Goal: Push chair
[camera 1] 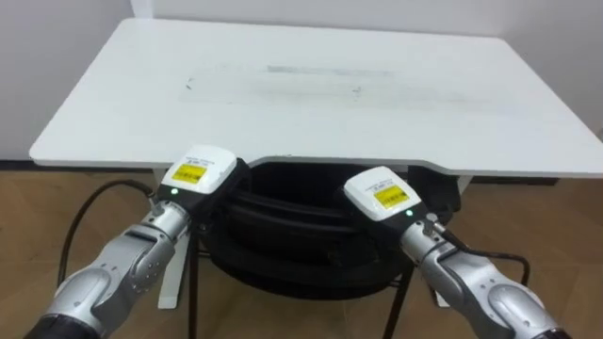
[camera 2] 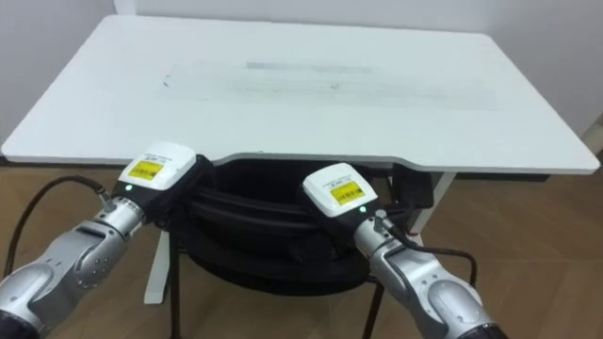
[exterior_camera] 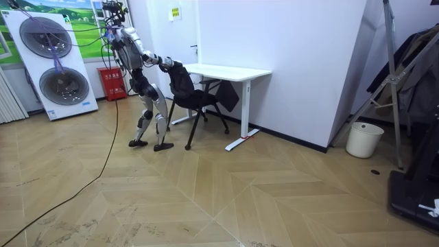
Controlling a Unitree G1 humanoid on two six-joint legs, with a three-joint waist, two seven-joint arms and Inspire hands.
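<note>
Nearest the robot, its left hand (camera 1: pixel 196 174) and right hand (camera 1: pixel 382 193) both rest on the top rim of the black office chair with thin black legs (camera 1: pixel 283 240). The left is toward the rim's left end and the right toward its right end. Each shows only its back, so whether either one grips the rim or merely lies against it cannot be told. The chair stands on the light-brown herringbone wooden floor (exterior_camera: pixel 206 192) at the middle of the near edge of the white rectangular desk on white legs (camera 1: pixel 311 94). Its backrest rim runs left to right, parallel to that edge, and its seat points away from the robot, reaching under the desk top. The desk top is bare apart from faint smudges, and its far edge meets the white wall (exterior_camera: pixel 295 55). In the room view the robot stands behind the chair, leaning forward with both arms stretched out, and a white round bucket (exterior_camera: pixel 363 139) stands by the wall well off to the room view's right.
</note>
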